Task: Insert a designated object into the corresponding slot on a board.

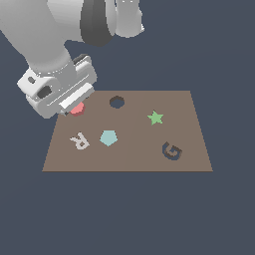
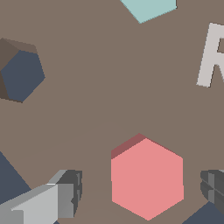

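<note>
the fingers (image 2: 141, 192) stand spread with the red block (image 2: 147, 178) between them untouched, so an off-centre closing could skew it away from the slot (image 2: 24, 75).

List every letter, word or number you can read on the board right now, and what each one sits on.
"R": pale letter piece set in its slot in the brown board, beside the teal pentagon; the wrist view cuts it off at the edge.
"G": dark letter-shaped cutout in the board, below the green star.
No other words, numbers or brands are readable, on the arm included.
</note>
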You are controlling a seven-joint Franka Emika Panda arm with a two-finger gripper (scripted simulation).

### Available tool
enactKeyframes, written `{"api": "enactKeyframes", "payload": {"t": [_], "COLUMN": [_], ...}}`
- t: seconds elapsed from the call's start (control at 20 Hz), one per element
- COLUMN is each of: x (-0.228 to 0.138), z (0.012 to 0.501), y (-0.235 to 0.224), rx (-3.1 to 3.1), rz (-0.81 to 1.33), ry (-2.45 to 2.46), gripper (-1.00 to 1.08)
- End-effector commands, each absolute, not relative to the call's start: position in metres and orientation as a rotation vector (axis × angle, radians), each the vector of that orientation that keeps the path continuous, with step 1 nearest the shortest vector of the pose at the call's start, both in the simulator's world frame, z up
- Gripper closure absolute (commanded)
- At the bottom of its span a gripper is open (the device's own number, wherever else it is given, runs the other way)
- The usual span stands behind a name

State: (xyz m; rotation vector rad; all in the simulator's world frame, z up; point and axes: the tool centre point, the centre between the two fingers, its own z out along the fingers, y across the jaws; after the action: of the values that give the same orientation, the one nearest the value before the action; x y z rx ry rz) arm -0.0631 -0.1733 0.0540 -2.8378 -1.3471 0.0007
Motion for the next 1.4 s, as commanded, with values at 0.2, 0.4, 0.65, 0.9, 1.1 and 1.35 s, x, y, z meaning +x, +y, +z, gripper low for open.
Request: {"api": "enactKeyframes", "payload": {"t": [0.2,0.4,0.65,0.9,1.1,1.35], "x": [-0.061,-0.061,-0.061,-0.061,-0.061,-0.061], "z": [0.050,0.049,0.035,0.030,0.030,0.030], "y": [-0.179,-0.179,-0.179,-0.179,-0.179,-0.179], "rx": [-2.816,-2.818,-2.816,-2.816,-2.816,-2.816], "rz": [0.000,0.000,0.000,0.000,0.000,0.000], "ry": [-1.393,-1.388,-1.392,-1.394,-1.394,-1.394], "gripper": [-0.92,-0.92,-0.92,1.08,1.08,1.08]}}
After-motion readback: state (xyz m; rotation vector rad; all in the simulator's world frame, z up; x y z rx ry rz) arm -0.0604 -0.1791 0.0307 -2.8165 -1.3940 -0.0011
